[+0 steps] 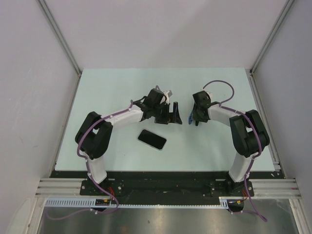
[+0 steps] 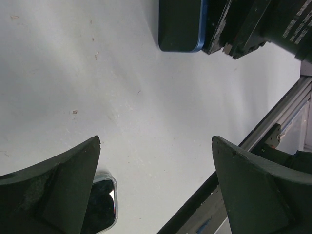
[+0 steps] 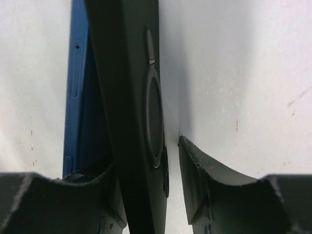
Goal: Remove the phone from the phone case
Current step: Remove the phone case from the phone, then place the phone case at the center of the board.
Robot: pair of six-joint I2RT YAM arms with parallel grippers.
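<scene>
**A:** Two things lie apart here, I think. Where is the phone?

**B:** The phone (image 1: 152,139) lies flat on the table (image 1: 112,87), out of its cover. It is between the two arms but nearer to the left one, just on the near side of the left gripper (image 1: 174,113). Its long axis runs across the table, a little slanted.

**A:** And the case?

**B:** The case (image 3: 131,97) stands on its narrow edge inside the right gripper (image 1: 194,118), beyond the phone and not touching it. Its long axis runs front to back, across the line between the grippers.

**A:** Does the right gripper clamp it?

**B:** Not firmly, in my judgement. The jaws stand partly apart. In the right wrist view a thin gap shows between the case and one finger (image 3: 204,185), and the other finger seems to touch it.

**A:** The left gripper?

**B:** It is spread wide and carries nothing. It hovers over bare table, with the case just ahead of it.

**A:** So what does the coming move turn on?

**B:** The phone looks already free, so what remains is to let the case go. It stands tall on a thin edge, so it may fall flat when the jaws widen. I cannot tell if its edge rests on the table.
</scene>
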